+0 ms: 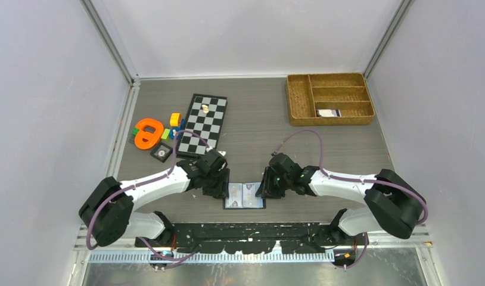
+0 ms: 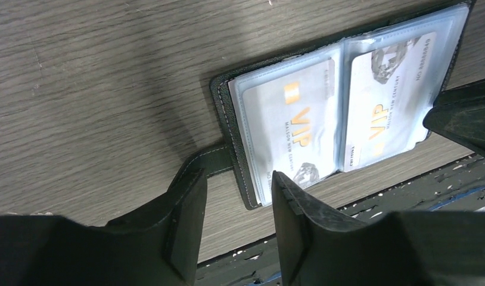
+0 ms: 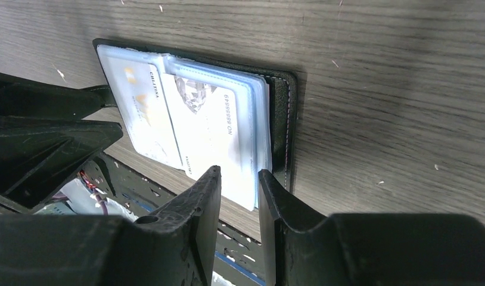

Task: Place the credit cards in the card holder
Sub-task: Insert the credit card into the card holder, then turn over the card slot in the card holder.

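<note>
The card holder (image 2: 347, 95) lies open and flat on the grey wood-grain table (image 1: 258, 119), right at its near edge, between the two arms. Two pale VIP cards (image 2: 291, 125) sit inside its clear sleeves, one on each half. Their small print is partly readable.

The left gripper (image 2: 239, 177) hangs over the holder's left edge with its jaws apart. The snap strap (image 2: 210, 161) and a corner of the cover show in the gap, and nothing is pinched.

The right gripper (image 3: 239, 173) stands at the holder's right edge with its jaws fairly close together. The corner of the sleeve stack shows between them, but I cannot tell whether they actually clamp it. From overhead, both grippers hide the holder's outer edges.

Far back on the right, a woven divided tray (image 1: 295, 98) holds one loose card (image 1: 328, 112), too small to make out. A chessboard (image 1: 203, 124) lies back left.
</note>
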Controlling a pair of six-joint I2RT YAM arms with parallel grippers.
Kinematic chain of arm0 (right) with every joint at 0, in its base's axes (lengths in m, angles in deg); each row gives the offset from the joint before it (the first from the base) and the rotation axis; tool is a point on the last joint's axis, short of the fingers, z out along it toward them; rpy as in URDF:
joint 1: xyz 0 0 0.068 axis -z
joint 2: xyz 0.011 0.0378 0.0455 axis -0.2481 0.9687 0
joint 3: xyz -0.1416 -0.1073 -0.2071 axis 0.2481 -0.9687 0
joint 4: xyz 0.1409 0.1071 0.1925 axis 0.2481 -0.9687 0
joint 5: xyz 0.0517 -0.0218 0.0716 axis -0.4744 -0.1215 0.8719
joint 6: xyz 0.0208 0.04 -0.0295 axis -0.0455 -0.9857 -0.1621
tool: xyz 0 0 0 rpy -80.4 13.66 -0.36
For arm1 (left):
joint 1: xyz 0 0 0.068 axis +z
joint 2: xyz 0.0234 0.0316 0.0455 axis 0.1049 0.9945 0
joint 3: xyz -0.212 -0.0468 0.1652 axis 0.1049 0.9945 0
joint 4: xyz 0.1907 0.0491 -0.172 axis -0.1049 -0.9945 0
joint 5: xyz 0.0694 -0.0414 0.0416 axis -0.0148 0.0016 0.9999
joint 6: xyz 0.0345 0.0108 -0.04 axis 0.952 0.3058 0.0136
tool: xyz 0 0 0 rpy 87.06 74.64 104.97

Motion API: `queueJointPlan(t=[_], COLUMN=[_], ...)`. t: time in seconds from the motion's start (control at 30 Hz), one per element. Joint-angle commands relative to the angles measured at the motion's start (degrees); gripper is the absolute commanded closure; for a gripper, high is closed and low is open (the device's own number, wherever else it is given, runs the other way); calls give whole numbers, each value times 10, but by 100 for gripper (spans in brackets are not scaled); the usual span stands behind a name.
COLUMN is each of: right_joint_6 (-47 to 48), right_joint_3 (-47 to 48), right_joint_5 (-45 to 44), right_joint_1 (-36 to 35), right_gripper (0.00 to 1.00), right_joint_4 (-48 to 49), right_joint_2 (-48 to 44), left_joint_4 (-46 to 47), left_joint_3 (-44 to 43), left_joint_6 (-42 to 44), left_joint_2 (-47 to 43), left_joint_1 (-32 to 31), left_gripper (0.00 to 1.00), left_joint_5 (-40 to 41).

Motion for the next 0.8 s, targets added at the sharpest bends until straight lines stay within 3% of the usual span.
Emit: queueJointPlan(t=[0.0, 0.47, 0.77], right_joint_6=[-4, -3, -1], right_joint_3=[-3, -5, 1], right_joint_5=[3, 17, 25], right_joint_1=[1, 1, 1], right_gripper=[66, 70, 73], right_joint_4=[29, 54, 63], right_joint_2=[12, 25, -7], left_joint_4=[20, 39, 47], left_joint_3=[4, 13, 11], left_joint_6=[5, 2, 0], left_joint_2=[8, 32, 38], left_joint_1=[1, 1, 1], left_gripper=[57, 77, 83], left_joint_5=[5, -3, -12])
